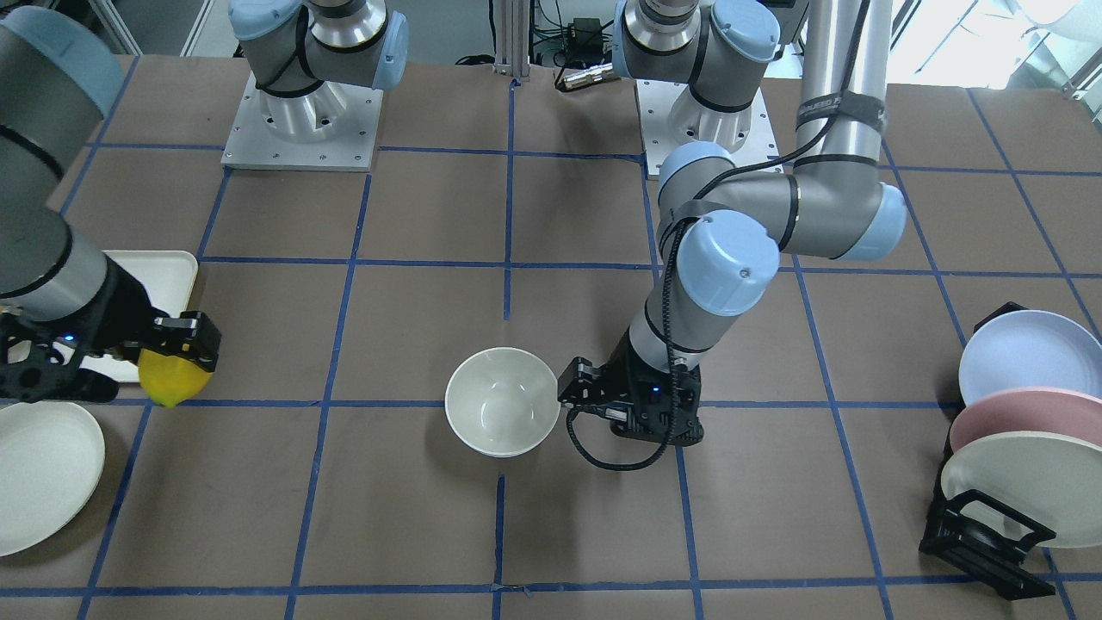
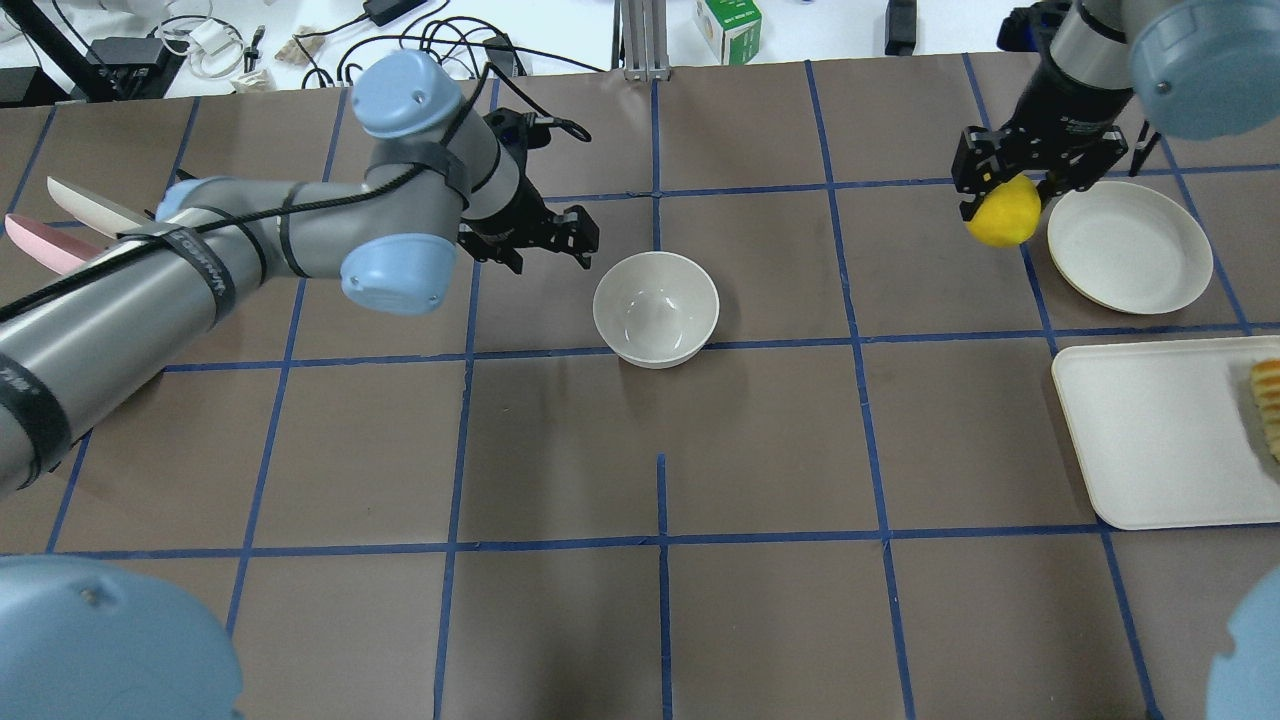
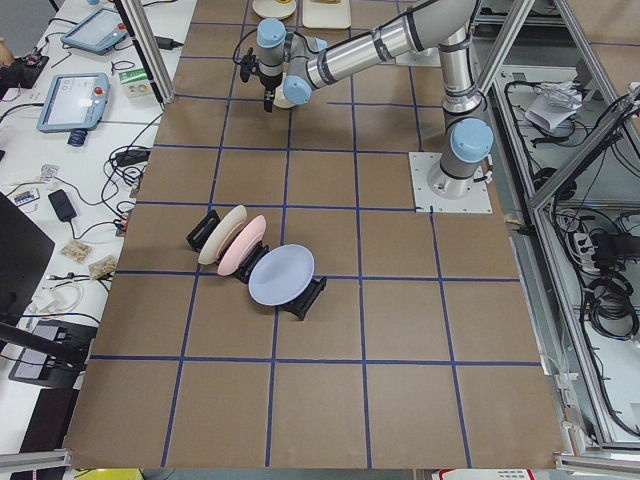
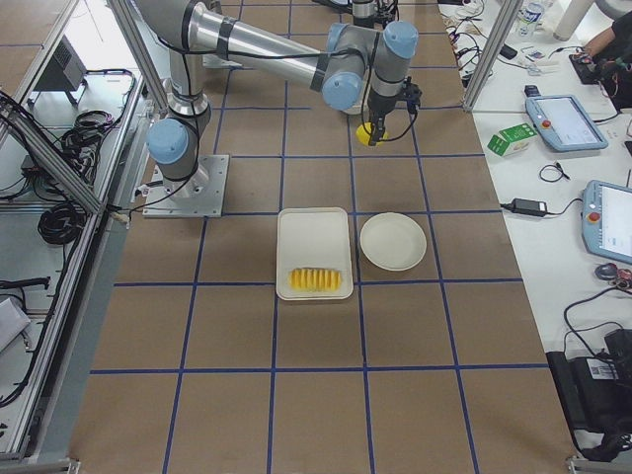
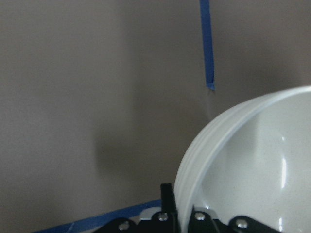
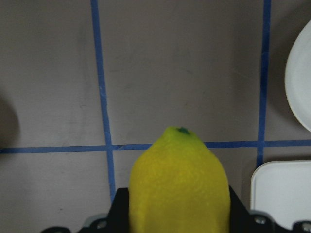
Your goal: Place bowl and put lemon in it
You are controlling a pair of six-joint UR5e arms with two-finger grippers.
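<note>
The off-white bowl (image 2: 655, 308) stands upright on the brown table near its middle; it also shows in the front view (image 1: 502, 400). My left gripper (image 2: 590, 243) is at the bowl's rim. In the left wrist view its fingers (image 5: 167, 201) straddle the rim of the bowl (image 5: 252, 160) and are open. My right gripper (image 2: 1000, 198) is shut on the yellow lemon (image 2: 1001, 217) and holds it above the table, next to a flat cream plate. The lemon fills the lower middle of the right wrist view (image 6: 179, 184) and shows in the front view (image 1: 175, 379).
A flat cream plate (image 2: 1130, 247) lies just right of the lemon. A cream tray (image 2: 1150, 440) holds a ridged golden-yellow bread roll (image 2: 1268, 400). A black rack with blue, pink and cream plates (image 1: 1024, 413) stands on the robot's far left.
</note>
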